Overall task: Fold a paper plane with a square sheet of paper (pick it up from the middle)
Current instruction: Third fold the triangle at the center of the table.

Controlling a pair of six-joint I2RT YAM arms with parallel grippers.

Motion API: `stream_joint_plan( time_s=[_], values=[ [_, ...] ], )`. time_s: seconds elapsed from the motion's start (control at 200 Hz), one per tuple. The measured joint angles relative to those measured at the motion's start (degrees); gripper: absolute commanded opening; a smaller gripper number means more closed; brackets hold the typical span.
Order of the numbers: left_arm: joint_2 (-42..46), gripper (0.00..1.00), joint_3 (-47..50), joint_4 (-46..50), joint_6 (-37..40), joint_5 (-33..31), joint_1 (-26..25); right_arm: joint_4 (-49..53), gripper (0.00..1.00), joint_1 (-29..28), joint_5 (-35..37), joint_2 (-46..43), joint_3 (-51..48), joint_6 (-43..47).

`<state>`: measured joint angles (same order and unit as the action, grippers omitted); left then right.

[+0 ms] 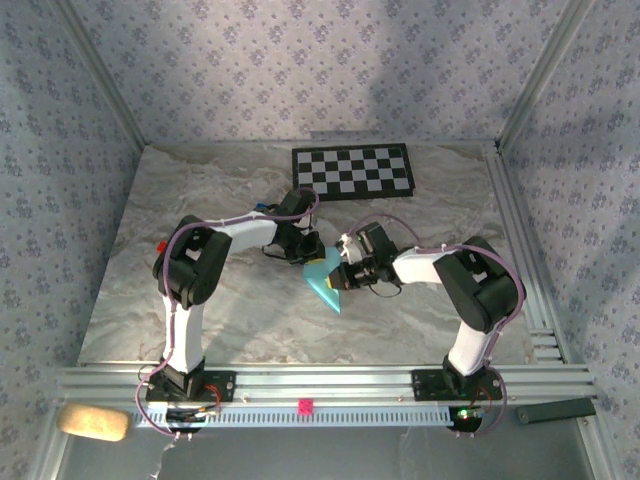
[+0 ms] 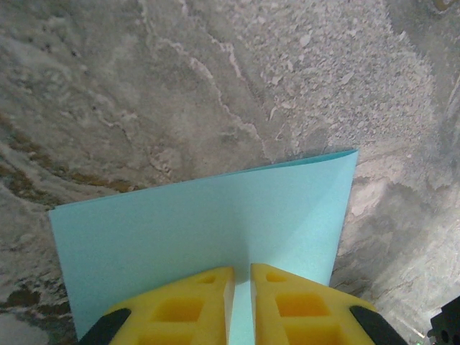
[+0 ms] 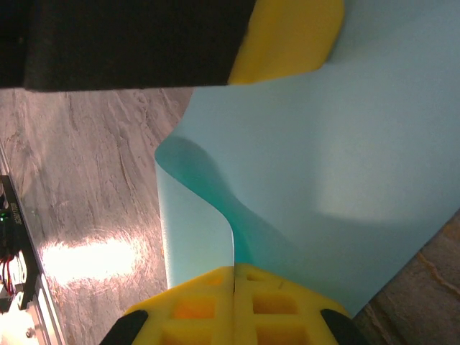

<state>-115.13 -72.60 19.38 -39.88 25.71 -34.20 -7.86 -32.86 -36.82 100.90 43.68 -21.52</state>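
Left arm and right arm: white links, bulky black joints, thin purple cables. The left end effector and right end effector have yellow fingers moulded with square recesses.

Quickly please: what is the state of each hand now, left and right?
Left hand: nearly closed, pressing on the light-blue paper.
Right hand: closed, holding the same paper.

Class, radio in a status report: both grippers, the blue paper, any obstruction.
Left gripper nearly shut, pressing on light-blue paper sheet. Right gripper shut on it; sheet curls between. Checkerboard far back, apart.
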Motion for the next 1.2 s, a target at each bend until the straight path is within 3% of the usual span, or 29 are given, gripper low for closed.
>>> stream_joint_plan(
  time_s=[1.204],
  values=[
    [-0.15,0.15,-0.11,-0.04,0.0,0.04,-0.11,1.97,0.02,-0.81,0.63,-0.13,0.09,0.02]
  ],
)
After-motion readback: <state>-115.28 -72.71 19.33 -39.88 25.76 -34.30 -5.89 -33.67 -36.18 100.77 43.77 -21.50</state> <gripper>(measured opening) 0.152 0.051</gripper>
